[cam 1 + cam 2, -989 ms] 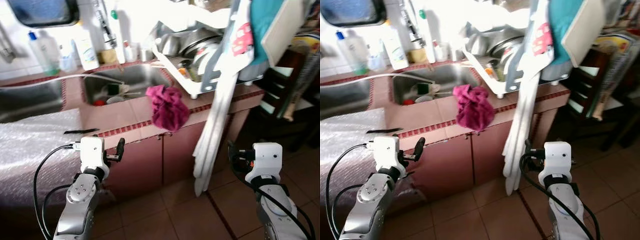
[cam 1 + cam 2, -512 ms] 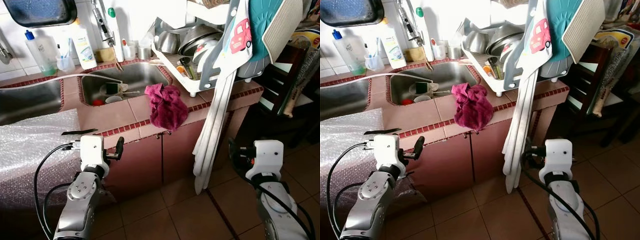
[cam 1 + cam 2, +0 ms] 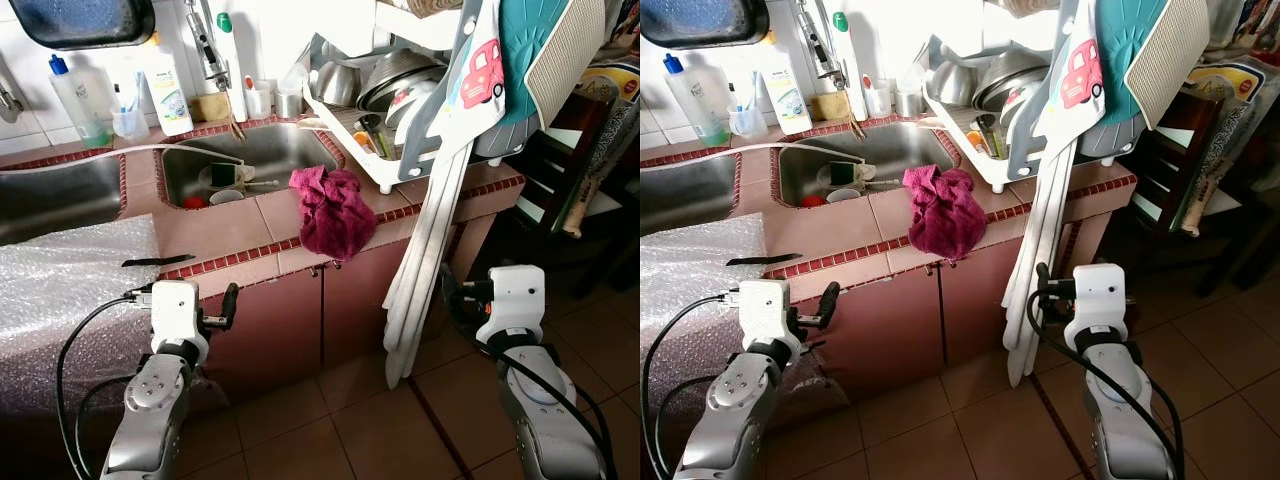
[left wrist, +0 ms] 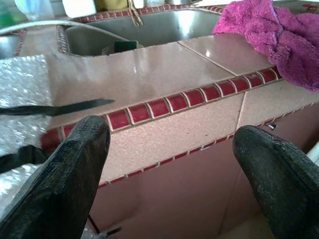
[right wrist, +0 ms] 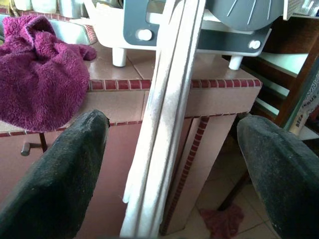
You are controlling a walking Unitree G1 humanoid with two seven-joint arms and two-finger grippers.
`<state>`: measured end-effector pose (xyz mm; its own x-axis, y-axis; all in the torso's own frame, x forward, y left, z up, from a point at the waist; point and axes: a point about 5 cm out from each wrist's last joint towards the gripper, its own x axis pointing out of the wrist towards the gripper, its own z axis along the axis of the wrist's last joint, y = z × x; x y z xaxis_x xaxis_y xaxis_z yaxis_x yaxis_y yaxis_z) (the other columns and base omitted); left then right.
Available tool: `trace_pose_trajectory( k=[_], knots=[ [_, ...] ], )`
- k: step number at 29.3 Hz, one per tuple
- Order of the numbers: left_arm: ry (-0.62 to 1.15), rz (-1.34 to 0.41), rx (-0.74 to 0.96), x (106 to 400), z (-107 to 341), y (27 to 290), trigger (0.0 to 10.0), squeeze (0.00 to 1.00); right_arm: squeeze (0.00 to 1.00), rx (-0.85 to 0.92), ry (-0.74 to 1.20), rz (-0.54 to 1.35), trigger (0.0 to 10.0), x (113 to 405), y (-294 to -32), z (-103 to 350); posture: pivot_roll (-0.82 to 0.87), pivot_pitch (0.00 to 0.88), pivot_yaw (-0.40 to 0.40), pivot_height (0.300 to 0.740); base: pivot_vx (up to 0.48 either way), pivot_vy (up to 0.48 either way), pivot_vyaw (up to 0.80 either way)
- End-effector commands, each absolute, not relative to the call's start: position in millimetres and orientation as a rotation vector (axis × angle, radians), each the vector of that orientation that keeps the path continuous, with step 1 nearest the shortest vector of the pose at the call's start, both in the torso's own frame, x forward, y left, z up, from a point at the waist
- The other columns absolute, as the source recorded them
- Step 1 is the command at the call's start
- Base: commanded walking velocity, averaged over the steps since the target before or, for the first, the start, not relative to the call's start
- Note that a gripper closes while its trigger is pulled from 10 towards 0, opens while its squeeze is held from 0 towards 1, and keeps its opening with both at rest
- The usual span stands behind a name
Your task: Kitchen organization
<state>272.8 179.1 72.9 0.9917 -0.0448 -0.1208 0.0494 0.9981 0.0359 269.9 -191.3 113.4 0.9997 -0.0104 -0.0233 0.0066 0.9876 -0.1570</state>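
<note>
- On the pink-tiled counter (image 3: 225, 225), right at its front edge, a crumpled magenta towel (image 3: 332, 210) lies partly draped over the red tile trim, just beside the steel sink (image 3: 255, 150).
- Inside the sink sit a green sponge (image 3: 224, 176) and a few small dishes; a faucet (image 3: 205, 45) rises behind it, with a white bottle (image 3: 168, 85) and a clear bottle (image 3: 77, 100) against the wall.
- To the robot's right of the towel stands a white dish rack (image 3: 385, 150) loaded with metal bowls; long white slats (image 3: 425, 270) lean from it down to the brown floor tiles (image 3: 370, 430).
- A black knife (image 3: 158, 261) rests on the counter near a sheet of bubble wrap (image 3: 60, 290) on the robot's left.
- The left gripper (image 4: 172, 164) is held low in front of the cabinet, below the counter edge, fingers spread wide with nothing between them.
- The right gripper (image 5: 174, 169) is also low, facing the leaning slats and the counter corner, fingers wide apart and empty.
- Both grippers are well apart from the towel.
</note>
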Motion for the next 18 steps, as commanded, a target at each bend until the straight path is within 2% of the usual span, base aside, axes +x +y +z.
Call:
trace_pose_trajectory(
  k=[1, 8, 18],
  knots=[
    [0.111, -0.046, 0.042, 277, 74, 177, 10.0, 0.00, 0.00, -0.155, 0.023, -0.012, 10.0, 272, -191, 112, -0.02, 0.000, 0.000, 0.740, 0.000, 0.000, 0.00],
    [0.069, -0.055, 0.036, 293, 82, 172, 10.0, 0.00, 0.00, -0.157, -0.026, 0.007, 10.0, 294, -186, 121, 0.00, 0.000, 0.003, 0.740, 0.000, 0.000, 0.00],
    [0.069, -0.063, 0.034, 293, 78, 170, 10.0, 0.00, 0.00, -0.143, -0.031, 0.008, 10.0, 293, -181, 116, -0.01, 0.000, 0.006, 0.740, 0.000, 0.000, 0.00]
  ],
)
